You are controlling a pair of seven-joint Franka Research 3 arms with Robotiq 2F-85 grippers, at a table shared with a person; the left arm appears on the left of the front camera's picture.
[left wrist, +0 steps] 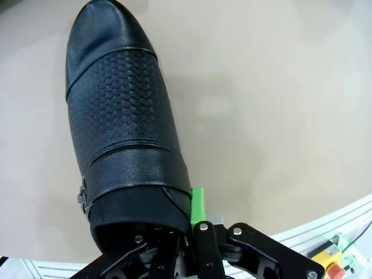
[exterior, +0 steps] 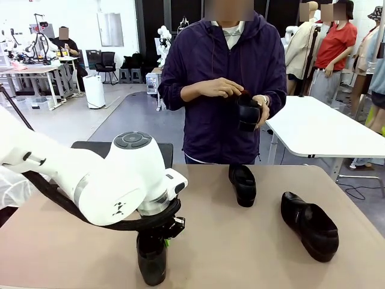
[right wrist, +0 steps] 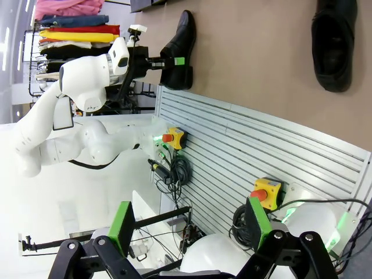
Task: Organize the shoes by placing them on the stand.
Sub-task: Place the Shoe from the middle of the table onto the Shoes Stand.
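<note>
White and thick, the left arm (exterior: 114, 180) comes in from the left side of the front view and bends down over the near part of the tan table (exterior: 240, 253). Its left claw (exterior: 167, 233) is closed on the first shoe (exterior: 151, 260), a black one that stands close to the near edge with its heel toward the camera. In the left wrist view the left claw (left wrist: 187, 228) pinches the wall of this shoe (left wrist: 122, 116) beside the opening. One green pad (left wrist: 198, 203) lies against the outside of the leather, and the other finger goes into the opening, where it is mostly hidden. The shoe has a smooth toe, a woven-looking band over the instep and a small metal buckle (left wrist: 82, 195) at the side. It seems to rest on the table, but I cannot tell this for sure.

Behind the arm, at the far edge, there is a black flat shape (exterior: 90, 147); I cannot tell what it is.

Further right, the second shoe (exterior: 243, 183) lies on the table near the far edge. Just behind it stands a person in a dark purple jacket (exterior: 210, 120), who holds the third shoe (exterior: 248, 114) in front of the body with one hand (exterior: 263, 107) while the other hand (exterior: 219, 88) touches its top. The fourth shoe (exterior: 310, 226) lies on the right part of the table, well apart from the second.

The right claw (right wrist: 189, 232) is wide open in its own view, with nothing between its green pads (right wrist: 120, 224). Beyond it runs the grooved metal side (right wrist: 244, 145) of the table, and farther off the left arm (right wrist: 87, 70) grips the first shoe (right wrist: 177, 52).
</note>
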